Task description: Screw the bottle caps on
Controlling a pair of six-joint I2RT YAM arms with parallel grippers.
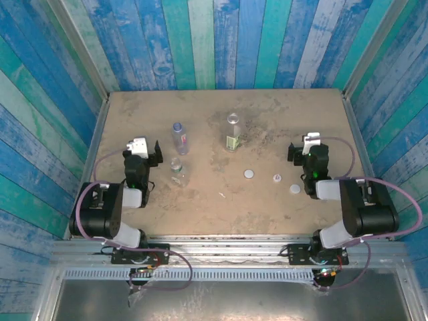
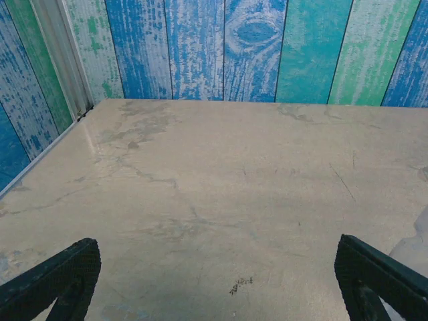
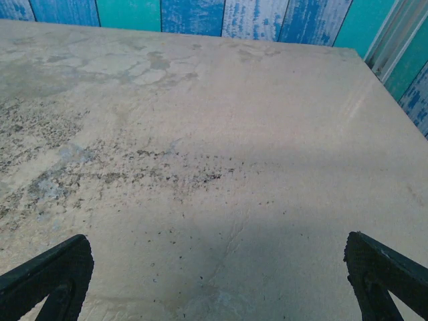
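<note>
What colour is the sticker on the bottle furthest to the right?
Green. That bottle and its label show best in the top external view.

Take the middle of the table [image 1: 221, 207] as the dial's centre, with the far plank walls [image 1: 221, 47] at twelve. Three upright bottles stand in the way. The bluish bottle [image 1: 179, 137] is at ten, the green-labelled bottle [image 1: 232, 132] at twelve and the plain bottle [image 1: 178, 170] at nine. A bare lane runs between the green one and the other two. The plain bottle stands near the left gripper [image 1: 144, 152], at its four o'clock. Low obstacles lie apart at four: a white cap [image 1: 249, 173], a pinkish cap [image 1: 277, 178] and another white cap [image 1: 295, 189], the last near the right gripper [image 1: 306, 150]. Walls close nine, twelve and three. Straight ahead of each gripper, bare tabletop reaches the wall. The six o'clock strip is bare but for a small white scrap.
</note>
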